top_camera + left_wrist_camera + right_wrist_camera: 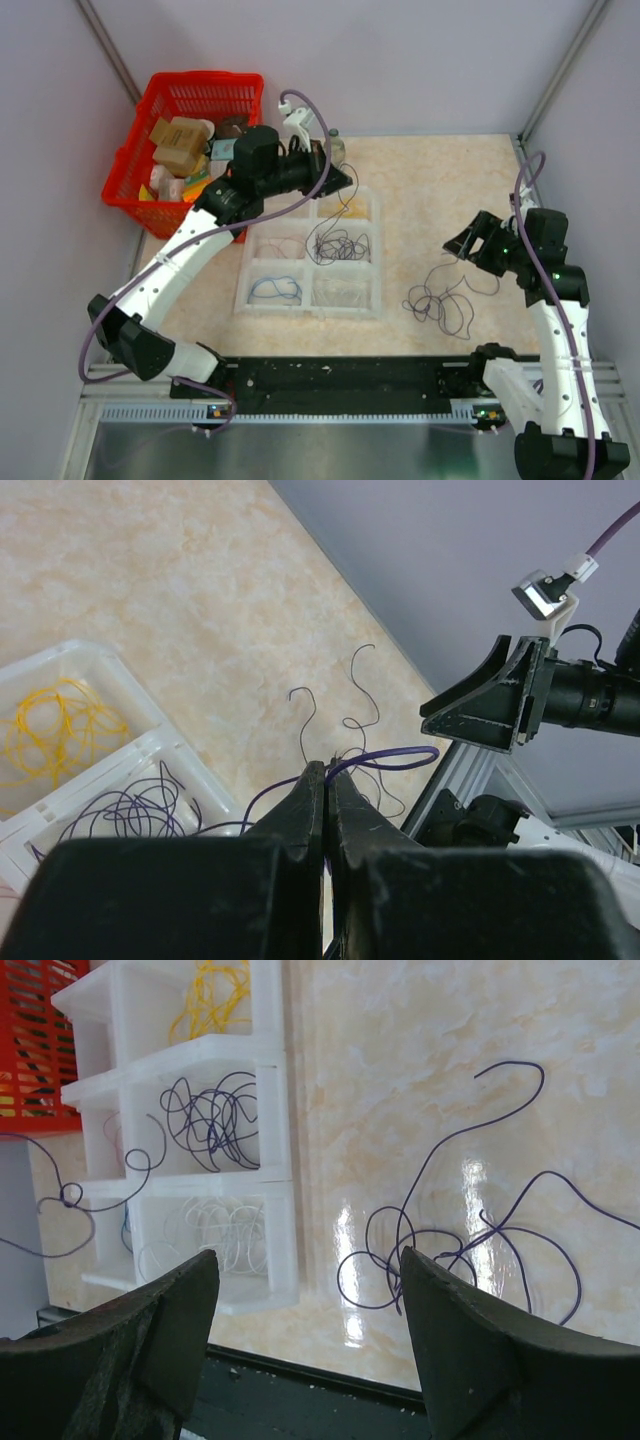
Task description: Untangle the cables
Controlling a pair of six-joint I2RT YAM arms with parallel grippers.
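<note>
Left claw (323,770) pinches purple cable (400,752); right claw (305,1272) agape, empty; marbled table (440,180), lilac walls (400,60).

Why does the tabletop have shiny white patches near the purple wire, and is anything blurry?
Right wrist view: light glares off the glossy table in white streaks beside the loose cables. Left wrist view: the dark fingers loom large, yet the pinched purple cable is sharp. Top view: even light, faint shadows, no blur.
</note>
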